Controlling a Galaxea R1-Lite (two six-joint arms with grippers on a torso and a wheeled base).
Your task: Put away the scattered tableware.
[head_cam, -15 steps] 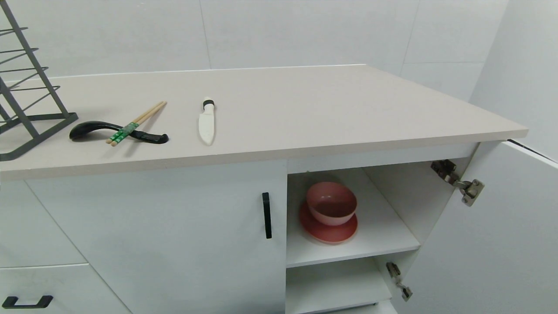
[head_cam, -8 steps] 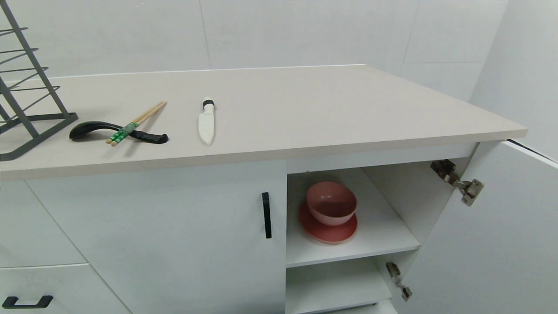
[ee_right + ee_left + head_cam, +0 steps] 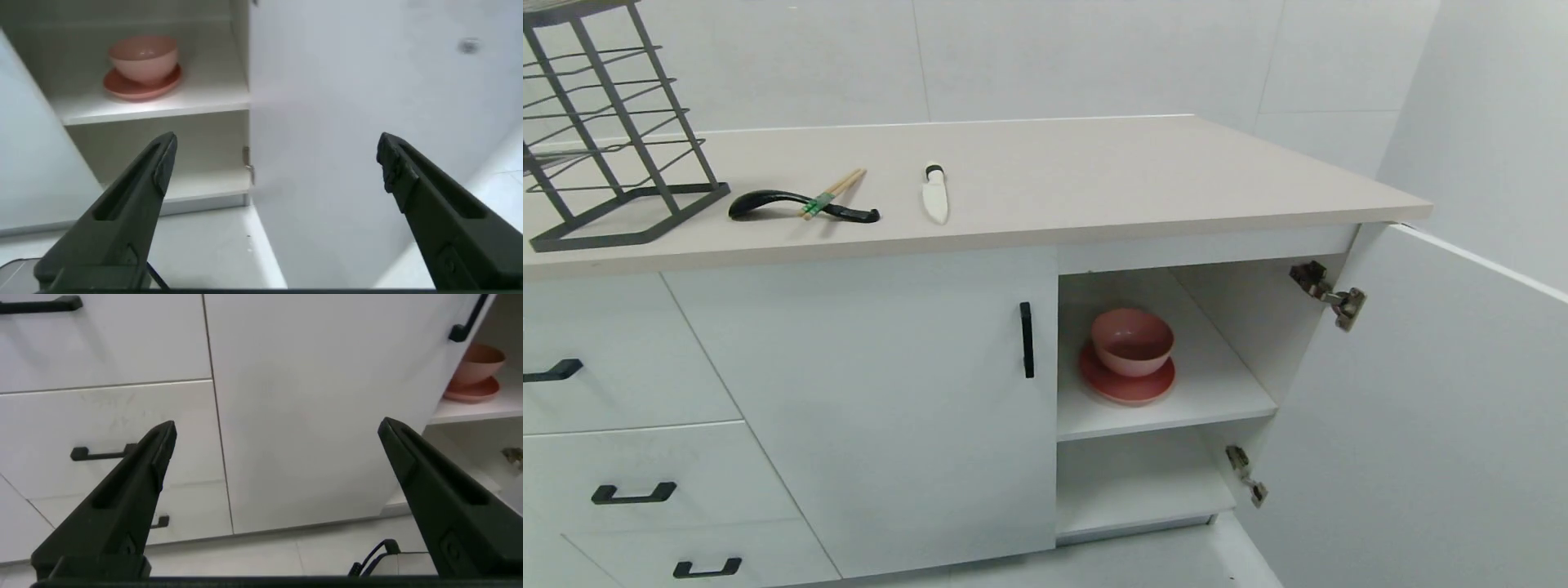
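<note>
Knife (image 3: 935, 196): near countertop (image 3: 1094, 175) front edge, blade toward you; your left gripper (image 3: 278, 429), spread like the right gripper (image 3: 278, 143), is probably nearer.

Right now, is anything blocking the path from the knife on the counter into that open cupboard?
Nothing visible does. The knife lies alone on the counter, the cupboard door stands wide open, and the shelf has bare room beside the bowl stacked on its plate.

dark wire rack (image 3: 621, 131) stands on the beige countertop (image 3: 1094, 171); black-handled drawers (image 3: 637, 457) sit below it
</note>
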